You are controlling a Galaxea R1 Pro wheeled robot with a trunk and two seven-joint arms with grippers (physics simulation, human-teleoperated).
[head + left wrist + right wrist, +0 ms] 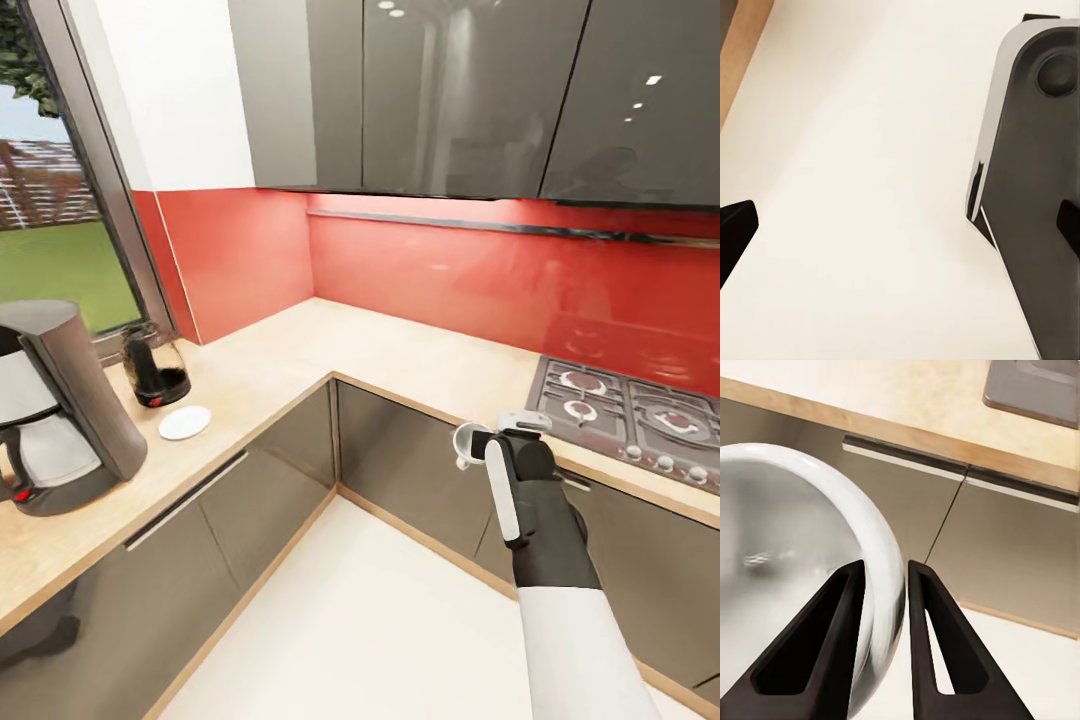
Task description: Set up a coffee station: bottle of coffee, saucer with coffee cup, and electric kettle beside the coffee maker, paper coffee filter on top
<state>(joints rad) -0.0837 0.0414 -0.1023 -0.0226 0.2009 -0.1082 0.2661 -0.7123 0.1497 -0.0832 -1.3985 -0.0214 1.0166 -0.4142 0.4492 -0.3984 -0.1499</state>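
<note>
Head view shows our right gripper point(478, 437) out over the floor, in front of the counter run that carries the hob point(632, 415), with the cup point(466, 443) pinched in it. In the right wrist view the fingers point(832, 637) clamp the cup's rim point(886, 585), one inside the bowl and one outside. The left gripper's point(900, 217) state we cannot tell; its dark tips hang over pale floor.

The saucer point(185, 422) lies on the countertop point(290, 365) just beside the kettle point(155, 370), near the coffee maker point(60, 405), well apart from the cup. We judge the step in hand is carrying the cup over: keep it level, centre it over the saucer's ring, lower gently, and release only once it rests, clear of the kettle.

Red backsplash point(450, 270), grey wall cabinets point(460, 90), and a window point(50, 200) behind the coffee maker frame the corner.
</note>
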